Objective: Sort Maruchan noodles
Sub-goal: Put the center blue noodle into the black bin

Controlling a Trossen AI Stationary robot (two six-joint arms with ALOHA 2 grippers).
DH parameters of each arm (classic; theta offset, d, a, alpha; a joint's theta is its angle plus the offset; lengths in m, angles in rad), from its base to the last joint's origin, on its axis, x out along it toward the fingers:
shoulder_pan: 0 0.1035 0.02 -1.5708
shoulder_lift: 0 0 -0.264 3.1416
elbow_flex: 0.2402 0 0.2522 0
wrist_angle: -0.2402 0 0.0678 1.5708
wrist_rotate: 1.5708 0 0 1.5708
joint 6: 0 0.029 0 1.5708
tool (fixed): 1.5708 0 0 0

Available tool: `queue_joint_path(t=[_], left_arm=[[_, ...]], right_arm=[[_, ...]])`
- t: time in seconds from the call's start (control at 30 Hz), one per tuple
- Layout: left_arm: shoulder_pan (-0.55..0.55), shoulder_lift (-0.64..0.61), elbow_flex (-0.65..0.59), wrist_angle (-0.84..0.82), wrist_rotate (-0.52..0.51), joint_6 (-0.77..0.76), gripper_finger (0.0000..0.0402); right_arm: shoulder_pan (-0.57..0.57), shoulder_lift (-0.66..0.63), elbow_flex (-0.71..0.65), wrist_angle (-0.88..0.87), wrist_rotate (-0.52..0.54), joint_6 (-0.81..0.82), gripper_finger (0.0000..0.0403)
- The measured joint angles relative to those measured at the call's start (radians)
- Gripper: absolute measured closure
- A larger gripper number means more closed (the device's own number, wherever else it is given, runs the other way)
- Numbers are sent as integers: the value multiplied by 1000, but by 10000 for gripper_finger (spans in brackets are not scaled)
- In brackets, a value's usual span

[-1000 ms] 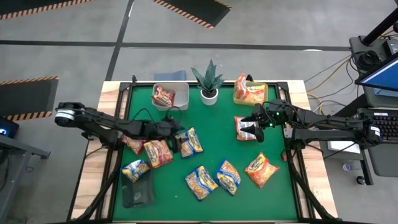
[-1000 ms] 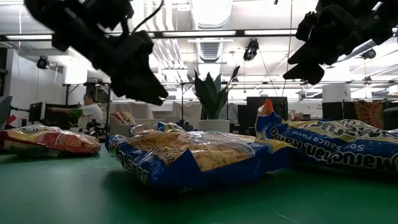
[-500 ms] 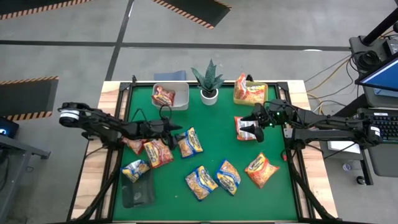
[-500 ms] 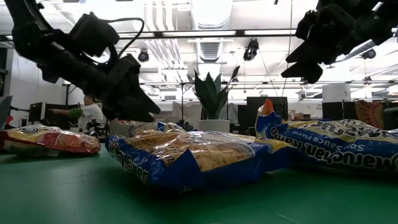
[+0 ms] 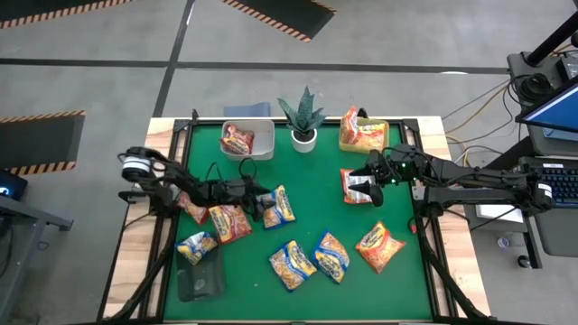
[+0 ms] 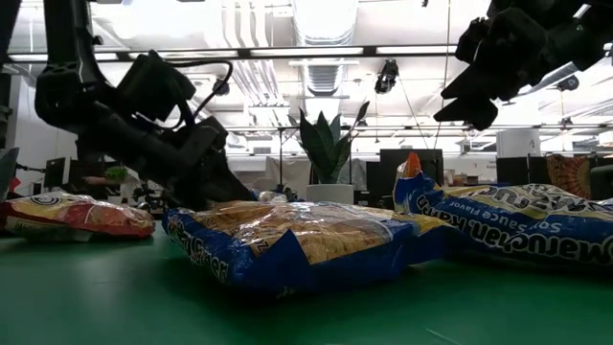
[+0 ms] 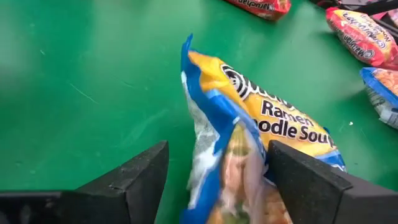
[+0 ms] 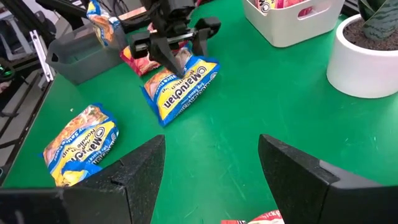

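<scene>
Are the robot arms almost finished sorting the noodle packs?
Not yet. One red pack lies in the white bin. The left gripper is open around a yellow-blue pack on the green table, not lifted. The right gripper hangs open over a red-white pack. Several packs wait on the table.

Overhead, table-level, two wrist cameras share the table

A potted green plant with spiky leaves stood in a white pot at the far edge of the green table mat. Just beside it sat a white bin, and a dark grey tray lay at the near left corner. The mat rested on a wooden tabletop. Black-and-orange hazard strips marked the grey floor beyond.
</scene>
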Motion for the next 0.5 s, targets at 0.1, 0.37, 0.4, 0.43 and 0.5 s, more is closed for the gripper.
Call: queue_joint_path(t=[0.1, 0.37, 0.4, 0.43, 0.5], left_arm=[[0, 41, 1, 45, 0, -3, 176], [-2, 34, 0, 52, 31, -3, 324], [-2, 27, 0, 49, 41, -3, 344], [-2, 18, 0, 48, 52, -3, 363], [-2, 1, 0, 47, 76, -3, 386]], right_arm=[[0, 0, 0, 0, 0, 0, 158], [0, 0, 0, 0, 0, 0, 158], [0, 0, 0, 0, -1, 0, 158], [0, 0, 0, 0, 0, 0, 158], [0, 0, 0, 0, -1, 0, 158]])
